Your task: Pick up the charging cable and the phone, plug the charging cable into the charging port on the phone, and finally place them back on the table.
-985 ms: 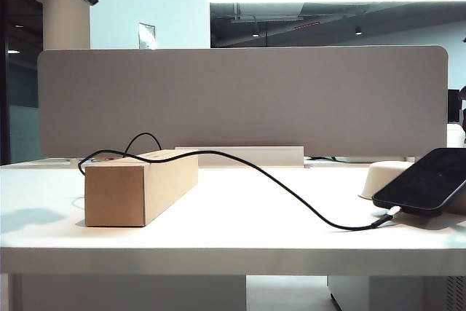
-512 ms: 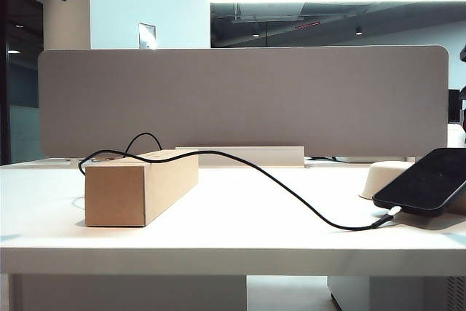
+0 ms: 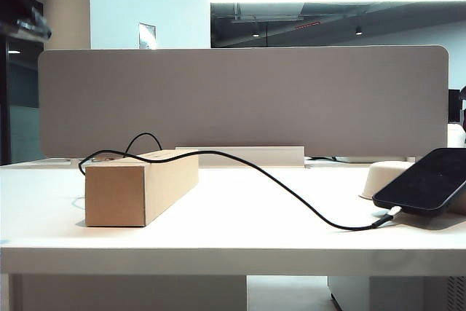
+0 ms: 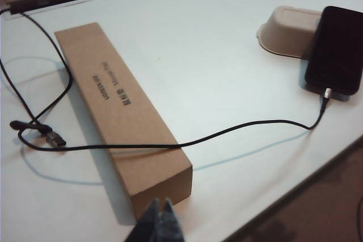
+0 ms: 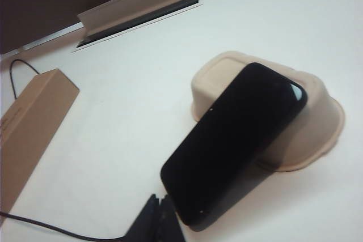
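Phone (image 3: 426, 181) propped tilted on upturned off-white tray (image 3: 386, 177), lower short edge down on table (image 3: 233, 234), well right of cardboard box (image 3: 140, 186). Same lean seen in right wrist view: phone (image 5: 235, 140) resting across tray (image 5: 317, 123).

Charging cable (image 3: 284, 183) plugged into phone's low short edge; silver plug tip (image 4: 327, 92) seated at charging port. Cord (image 4: 238, 131) sags to table near phone, rises up and over box (image 4: 122, 111), drops on box's far side, ends in loose loop with USB end (image 4: 55, 138) lying on table beside box.

Left gripper (image 4: 160, 222) above table's front edge, high up and left of box, jaws clenched, nothing between them. Right gripper (image 5: 160, 215) well above table, jaws pressed together, empty, apart from phone. Neither gripper clear in exterior view; only blurred dark arm part (image 3: 29, 23) at top left, high above box.

Grey divider panel (image 3: 240, 100) upright behind box.
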Controlling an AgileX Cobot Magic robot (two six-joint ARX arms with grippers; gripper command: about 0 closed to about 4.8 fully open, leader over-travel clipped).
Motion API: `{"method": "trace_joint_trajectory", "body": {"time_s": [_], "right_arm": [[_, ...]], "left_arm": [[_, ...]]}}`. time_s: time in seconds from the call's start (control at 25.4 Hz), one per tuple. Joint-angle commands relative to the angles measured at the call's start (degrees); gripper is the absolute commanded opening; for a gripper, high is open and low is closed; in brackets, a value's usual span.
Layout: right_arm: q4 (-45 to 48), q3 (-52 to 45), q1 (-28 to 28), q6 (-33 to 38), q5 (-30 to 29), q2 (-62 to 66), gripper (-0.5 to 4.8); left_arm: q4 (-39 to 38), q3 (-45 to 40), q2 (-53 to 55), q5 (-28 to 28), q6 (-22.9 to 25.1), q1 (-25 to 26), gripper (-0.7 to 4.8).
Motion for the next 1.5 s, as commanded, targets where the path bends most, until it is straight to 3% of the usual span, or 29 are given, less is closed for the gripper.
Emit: {"method": "trace_joint_trajectory", "body": {"time_s": [0.04,0.28,0.71,1.3,1.5], "right_arm": [[1.0,-2.7,0.0,-0.2,2.5,-2.1,-0.05],[3.0,-8.5,0.0,-0.2,2.5,-5.6,-0.05],[4.8,-12.4,0.0,-0.2,2.7,-7.9,-0.05],[4.7,-12.4,-0.1,-0.2,5.3,-7.9,-0.05],[4.7,-12.4,-0.1,-0.2,5.4,-7.9,-0.05]], "left_arm": [[3.4,-2.4,-1.3,-1.7,-1.7,0.0,-0.06],[10.9,-10.6,-4.7,-3.9,-6.2,0.0,-0.06],[21.6,-23.2,-12.9,-7.6,-6.8,-0.1,-0.06],[20.9,-28.9,-26.5,-10.6,-6.7,-0.1,-0.06],[18.1,-28.9,-33.4,-16.0,-4.9,0.0,-0.06]]}}
